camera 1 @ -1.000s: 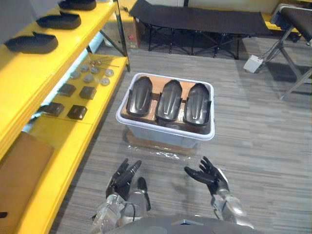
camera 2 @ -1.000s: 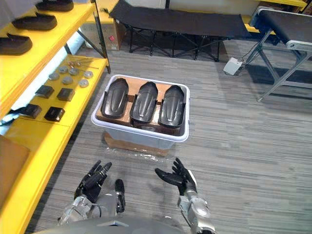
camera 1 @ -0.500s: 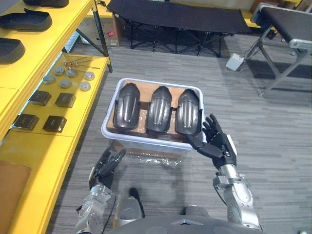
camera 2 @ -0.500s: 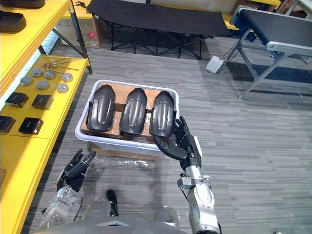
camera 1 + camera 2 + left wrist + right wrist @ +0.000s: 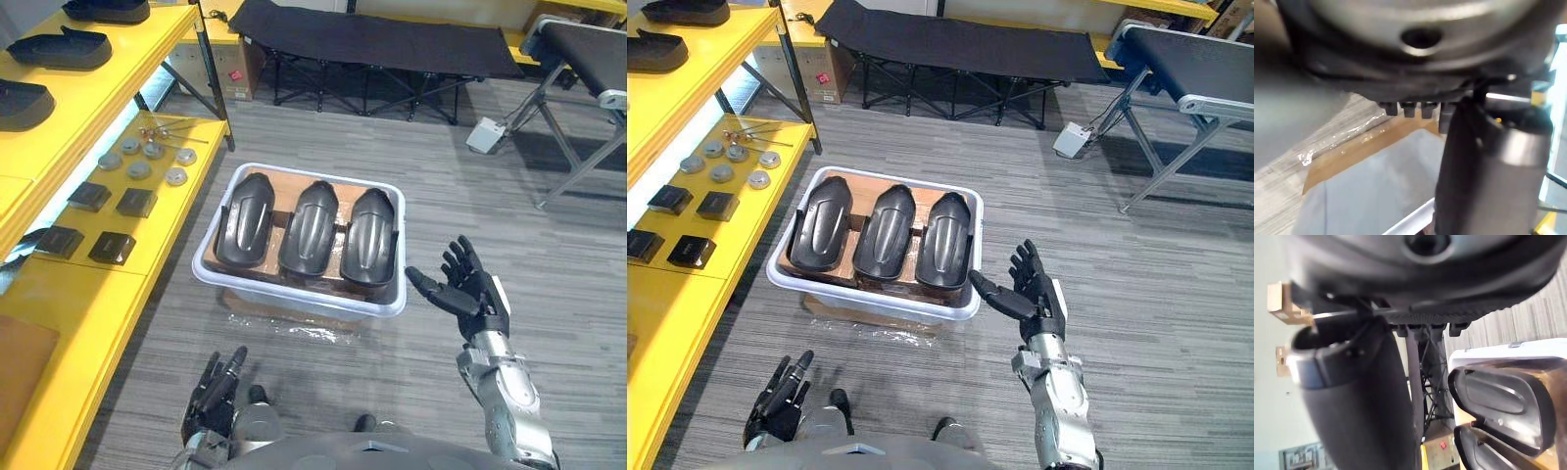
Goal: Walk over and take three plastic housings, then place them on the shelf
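- Well, the three dark moulded plastic housings (image 5: 310, 228) lie side by side, long ways, in a white plastic bin (image 5: 315, 173) on the floor. Nothing is holding them, and none of these three is on the shelf.
- Beneath them in the bin is a sheet of brown cardboard (image 5: 286, 186), showing between the housings and along the far edge.
- The bin itself stands on a flat brown cardboard sheet wrapped in clear film (image 5: 294, 321), which sticks out along the near side.
- Just to the right of the bin's near right corner hangs the right hand (image 5: 470, 291). Its fingers are spread wide and straight, its thumb points toward the bin, and it is empty and apart from the rim.
- Low down, well short of the bin, is the left hand (image 5: 217, 392), fingers straight and close together, also holding nothing.
- Along the left runs a yellow shelf (image 5: 98, 284). Its lower board carries round grey metal discs (image 5: 147, 162) and small black square blocks (image 5: 135, 202).
- The upper board carries more dark housings of the same shape (image 5: 67, 47).
- Beyond the bin stands a black folding cot (image 5: 372, 39), and a small white box (image 5: 487, 135) sits on the grey striped floor (image 5: 490, 215).
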`<state>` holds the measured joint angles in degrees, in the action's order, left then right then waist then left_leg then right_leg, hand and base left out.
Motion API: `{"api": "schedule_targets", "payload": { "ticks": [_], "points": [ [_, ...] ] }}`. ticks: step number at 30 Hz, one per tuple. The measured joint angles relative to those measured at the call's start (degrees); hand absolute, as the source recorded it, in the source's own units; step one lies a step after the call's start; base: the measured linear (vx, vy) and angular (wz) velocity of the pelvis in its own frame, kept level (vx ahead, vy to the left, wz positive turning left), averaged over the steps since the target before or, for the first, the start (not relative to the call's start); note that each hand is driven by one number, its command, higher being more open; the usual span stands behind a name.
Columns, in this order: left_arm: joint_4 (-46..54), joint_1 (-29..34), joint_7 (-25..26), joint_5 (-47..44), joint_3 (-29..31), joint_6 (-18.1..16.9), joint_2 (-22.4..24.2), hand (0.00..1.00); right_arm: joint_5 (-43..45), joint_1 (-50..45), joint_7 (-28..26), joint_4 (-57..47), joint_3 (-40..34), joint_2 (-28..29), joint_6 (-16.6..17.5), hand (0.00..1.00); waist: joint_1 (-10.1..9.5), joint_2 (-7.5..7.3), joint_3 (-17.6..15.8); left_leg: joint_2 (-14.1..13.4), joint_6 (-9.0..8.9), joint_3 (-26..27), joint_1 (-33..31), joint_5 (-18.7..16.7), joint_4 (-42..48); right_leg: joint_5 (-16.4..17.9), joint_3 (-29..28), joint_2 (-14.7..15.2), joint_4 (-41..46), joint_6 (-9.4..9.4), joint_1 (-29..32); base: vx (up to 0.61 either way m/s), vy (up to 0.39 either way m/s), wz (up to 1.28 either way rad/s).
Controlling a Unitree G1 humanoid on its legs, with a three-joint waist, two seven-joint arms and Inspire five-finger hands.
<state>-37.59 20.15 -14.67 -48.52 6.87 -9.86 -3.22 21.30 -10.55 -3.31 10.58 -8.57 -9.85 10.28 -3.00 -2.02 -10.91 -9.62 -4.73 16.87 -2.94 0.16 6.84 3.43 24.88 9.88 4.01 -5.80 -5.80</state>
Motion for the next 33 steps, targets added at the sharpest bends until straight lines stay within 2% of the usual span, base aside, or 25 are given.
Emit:
{"api": "schedule_targets", "payload": {
  "ticks": [3, 6, 8, 11, 14, 16, 22, 28, 33],
  "points": [
    [3.1, -1.2, -1.0, 2.0, -0.4, 0.0, -1.0, 1.0, -0.5, 4.4, 5.3, 6.1, -0.2, -0.1, 0.0, 1.0, -0.63, -0.56, -1.6, 0.2, 0.93, -0.7, -3.1, -0.8, 1.2, -0.2, 1.2, 0.4, 0.1, -0.26, 1.6, -0.1, 0.055, 0.2],
    [5.9, -5.0, -1.6, 1.8, -0.4, 0.1, -3.1, 1.0, -0.6, 12.1, 11.8, 14.2, -1.5, -1.7, 0.0, 1.0, -1.82, -1.98, -5.2, 0.1, 1.87, -2.5, -8.5, -0.5, 3.8, -0.3, 3.5, 0.9, 1.9, -0.31, 5.1, -0.09, 0.059, 0.41],
    [6.7, -8.7, -1.6, 1.5, -0.4, 0.1, -4.5, 1.0, -0.2, 19.5, 16.4, 18.6, -3.4, -4.0, 0.3, 1.0, -3.44, -2.34, -9.2, 0.2, 2.68, -3.8, -12.4, 0.1, 5.9, -1.4, 4.4, 1.0, 2.5, -0.12, 7.5, -0.07, 0.078, 0.26],
    [6.8, -11.6, -1.7, 0.6, -0.3, 0.0, -5.4, 1.0, 1.1, 27.6, 18.8, 20.9, -4.7, -8.2, 0.7, 1.0, -4.55, -2.06, -13.9, 0.4, 3.91, -4.3, -16.5, -0.1, 9.7, -1.7, 4.6, 1.8, 5.0, -0.11, 10.4, -0.05, 0.091, 0.16],
    [6.7, -11.7, -1.7, -1.4, -0.3, -0.2, -5.7, 1.0, 1.2, 31.9, 18.9, 23.5, -4.8, -10.7, 1.6, 1.0, -5.12, -2.04, -14.7, 0.1, 4.72, -4.4, -19.8, -1.2, 12.6, -1.6, 4.6, 2.2, 6.6, -0.1, 12.7, -0.03, 0.108, 0.08],
    [6.6, -11.8, -1.7, -1.4, -0.3, -0.5, -5.9, 1.0, 2.2, 35.6, 19.0, 27.5, -4.6, -12.6, 2.4, 1.0, -6.28, -2.1, -14.9, -0.7, 5.05, -4.7, -22.9, -2.8, 16.0, -1.6, 4.6, 2.0, 7.4, -0.1, 14.6, -0.02, 0.077, -0.09],
    [5.4, -12.0, -2.4, -1.4, -0.4, -2.3, -6.0, 1.0, 2.7, 40.5, 19.2, 33.2, -1.5, -17.4, 2.1, 1.0, -6.46, -2.16, -16.2, -1.3, 5.39, -6.1, -26.8, -5.6, 20.7, -1.1, 4.7, 2.2, 9.7, 0.09, 16.8, -0.05, 0.064, -0.01],
    [3.8, -13.6, -2.5, -1.4, -0.4, -2.6, -6.6, 1.0, 4.6, 44.4, 19.0, 39.1, -1.0, -19.6, 0.0, 1.0, -7.45, -2.44, -17.2, -1.8, 5.52, -6.3, -28.8, -5.8, 22.1, -0.9, 4.7, 2.2, 10.8, 0.52, 18.6, -0.05, 0.021, -0.02],
    [3.8, -13.9, -2.5, -1.4, -0.5, -2.6, -6.8, 1.0, 5.0, 47.8, 17.8, 42.8, -0.9, -21.0, -3.8, 1.0, -7.96, -2.44, -17.3, -1.8, 5.85, -6.9, -29.6, -5.4, 22.1, -0.9, 5.1, 2.2, 11.4, 0.54, 19.2, -0.02, -0.019, 0.03]
  ]
}}
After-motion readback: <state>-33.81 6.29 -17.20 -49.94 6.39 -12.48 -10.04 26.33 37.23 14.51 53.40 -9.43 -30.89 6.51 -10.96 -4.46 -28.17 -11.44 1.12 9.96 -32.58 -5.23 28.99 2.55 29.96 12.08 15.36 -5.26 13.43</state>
